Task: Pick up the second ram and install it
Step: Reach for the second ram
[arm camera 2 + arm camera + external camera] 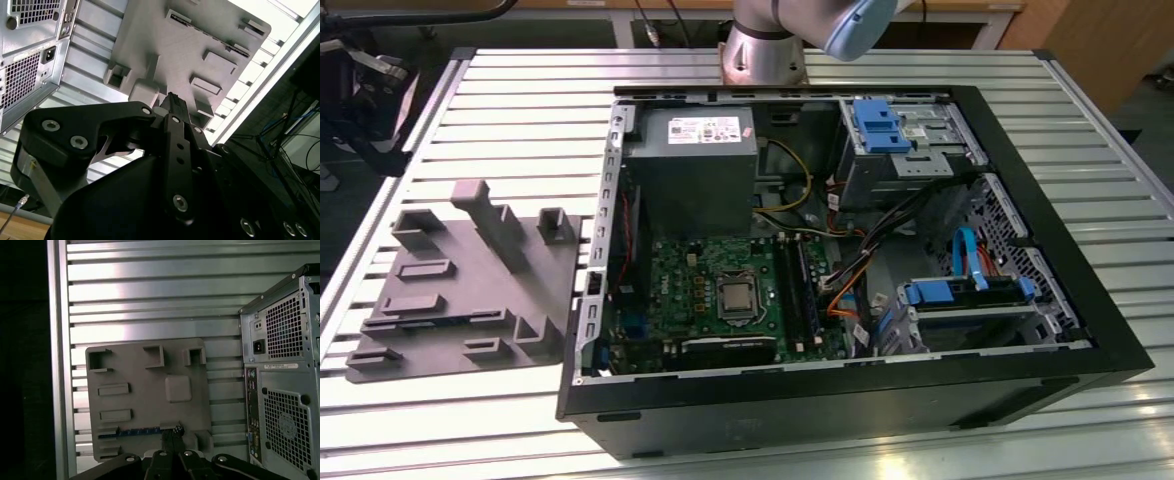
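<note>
The ribbed table (520, 100) was silver, striped with dark grooves; the fixture tray (454, 290) plain grey; the computer case (854, 400) black, its motherboard (707, 280) green, its drive brackets (881, 125) blue. The second ram (132, 431) looked dark bluish; the gripper (172, 437) black

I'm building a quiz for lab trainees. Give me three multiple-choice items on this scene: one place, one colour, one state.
1. In the first wrist view, the gripper is nearest to: A. the grey tray B. a keyboard C. a monitor
2. The drive brackets in the computer case are: A. red B. blue C. yellow
3. The case's side is: A. open B. shut C. taped over
Answers: 1 A, it hangs right before the tray; 2 B, they show blue in the exterior view; 3 A, the motherboard lies in plain sight.
</note>
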You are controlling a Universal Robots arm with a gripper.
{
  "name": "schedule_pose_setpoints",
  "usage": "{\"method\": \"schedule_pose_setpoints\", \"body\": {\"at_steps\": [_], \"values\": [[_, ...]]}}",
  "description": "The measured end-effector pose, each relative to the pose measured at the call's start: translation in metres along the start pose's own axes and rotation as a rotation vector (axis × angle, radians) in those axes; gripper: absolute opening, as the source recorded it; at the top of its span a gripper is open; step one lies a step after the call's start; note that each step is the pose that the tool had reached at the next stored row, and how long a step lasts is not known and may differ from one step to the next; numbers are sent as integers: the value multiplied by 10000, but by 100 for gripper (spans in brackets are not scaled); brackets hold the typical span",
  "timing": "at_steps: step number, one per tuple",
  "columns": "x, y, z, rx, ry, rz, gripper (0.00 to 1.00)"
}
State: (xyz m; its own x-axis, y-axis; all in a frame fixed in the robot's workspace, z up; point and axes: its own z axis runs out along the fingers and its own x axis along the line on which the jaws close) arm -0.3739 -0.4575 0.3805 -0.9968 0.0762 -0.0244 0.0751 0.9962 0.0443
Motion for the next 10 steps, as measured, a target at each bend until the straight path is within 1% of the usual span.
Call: {"method": "schedule_pose_setpoints", "body": {"at_steps": [10], "values": [[18,-27,3,-1,-1,0,11]]}}
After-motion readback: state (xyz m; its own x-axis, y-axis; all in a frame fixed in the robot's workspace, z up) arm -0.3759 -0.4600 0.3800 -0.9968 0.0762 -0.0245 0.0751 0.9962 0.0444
